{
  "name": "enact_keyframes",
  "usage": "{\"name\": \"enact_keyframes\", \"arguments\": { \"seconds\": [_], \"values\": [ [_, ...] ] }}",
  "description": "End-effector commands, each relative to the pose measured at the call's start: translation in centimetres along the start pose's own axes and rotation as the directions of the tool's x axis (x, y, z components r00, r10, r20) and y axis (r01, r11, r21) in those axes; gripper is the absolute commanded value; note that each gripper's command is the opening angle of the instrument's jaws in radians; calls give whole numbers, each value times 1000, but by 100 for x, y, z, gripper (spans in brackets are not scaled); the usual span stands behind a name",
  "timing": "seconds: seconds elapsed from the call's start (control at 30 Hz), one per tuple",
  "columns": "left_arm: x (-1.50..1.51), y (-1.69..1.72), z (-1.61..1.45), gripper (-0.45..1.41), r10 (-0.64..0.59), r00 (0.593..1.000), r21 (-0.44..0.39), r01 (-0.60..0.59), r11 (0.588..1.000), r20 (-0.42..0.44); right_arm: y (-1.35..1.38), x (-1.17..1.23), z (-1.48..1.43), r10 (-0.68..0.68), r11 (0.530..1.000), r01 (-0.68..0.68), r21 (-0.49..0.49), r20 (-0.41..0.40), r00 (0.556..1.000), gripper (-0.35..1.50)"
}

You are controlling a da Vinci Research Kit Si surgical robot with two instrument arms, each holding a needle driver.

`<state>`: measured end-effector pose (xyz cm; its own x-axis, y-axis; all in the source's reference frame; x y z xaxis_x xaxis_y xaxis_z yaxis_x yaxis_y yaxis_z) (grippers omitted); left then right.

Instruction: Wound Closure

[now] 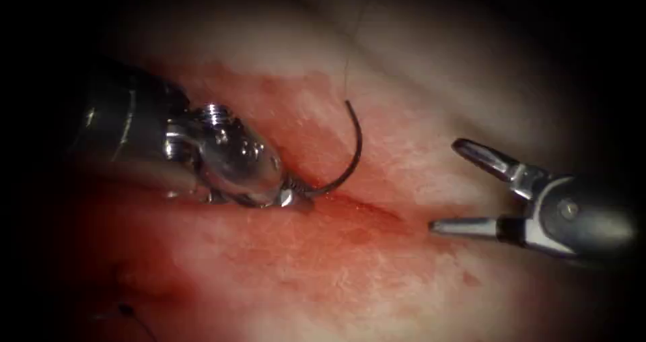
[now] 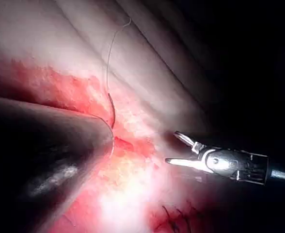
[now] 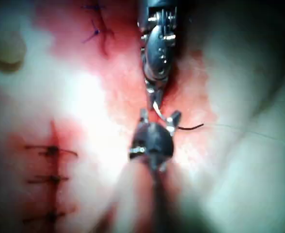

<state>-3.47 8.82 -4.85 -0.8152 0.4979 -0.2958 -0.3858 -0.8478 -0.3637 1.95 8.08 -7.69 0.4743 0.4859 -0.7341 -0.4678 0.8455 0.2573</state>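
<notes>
Shiny steel wrists [image 1: 235, 157], slim silver fingers [image 1: 481, 155]

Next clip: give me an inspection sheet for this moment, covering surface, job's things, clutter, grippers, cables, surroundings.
Surface: tissue, red fluid around the cut.
Job's things: needle held near its tip end at the cut, curve and tail raised; whether the tip is in tissue cannot be told; thread runs from the tail.
Clutter: finished stitches.
Grippers: left gripper shut on needle; right gripper open, holds nothing, right of the cut.
Cables: nothing seen.
Surroundings: dark.

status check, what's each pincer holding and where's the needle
Left pincer shut on needle near its tip end, at the cut. Right pincer open, holding nothing. Thread trails from needle's tail over the tissue.
</notes>
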Motion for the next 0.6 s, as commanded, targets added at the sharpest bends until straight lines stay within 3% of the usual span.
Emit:
{"name": "enact_keyframes", "arguments": {
  "seconds": [0.03, 0.17, 0.27, 0.3, 0.33, 0.4, 0.53, 0.6],
  "values": [
    [1, 2, 4, -35, 1, 1000, 11, -1, 1000, -14, -1, 0, 12, 21, 1000, -21, 13, -9, 1000, 109],
    [-10, -1, -21, -35, 65, 991, 82, -56, 995, -118, 4, 0, 16, 116, 991, -114, 71, -31, 993, 102],
    [-25, -4, -45, -35, 174, 967, 208, -135, 969, -186, 15, -3, 20, 191, 977, -187, 102, -35, 981, 100],
    [-30, -4, -50, -35, 216, 955, 252, -162, 954, -203, 18, -3, 22, 215, 972, -209, 109, -38, 976, 98],
    [-40, -1, -57, -35, 308, 925, 340, -223, 914, -223, 28, -5, 26, 278, 955, -269, 127, -56, 959, 98],
    [-43, 0, -58, -35, 346, 911, 369, -248, 896, -227, 31, -6, 27, 295, 949, -285, 133, -61, 954, 98],
    [-53, 8, -58, -35, 498, 842, 491, -351, 797, -207, 47, -7, 37, 444, 882, -419, 215, -82, 892, 100],
    [-52, 11, -58, -35, 519, 831, 515, -361, 777, -201, 51, -5, 41, 473, 864, -445, 235, -78, 878, 103]
  ]
}}
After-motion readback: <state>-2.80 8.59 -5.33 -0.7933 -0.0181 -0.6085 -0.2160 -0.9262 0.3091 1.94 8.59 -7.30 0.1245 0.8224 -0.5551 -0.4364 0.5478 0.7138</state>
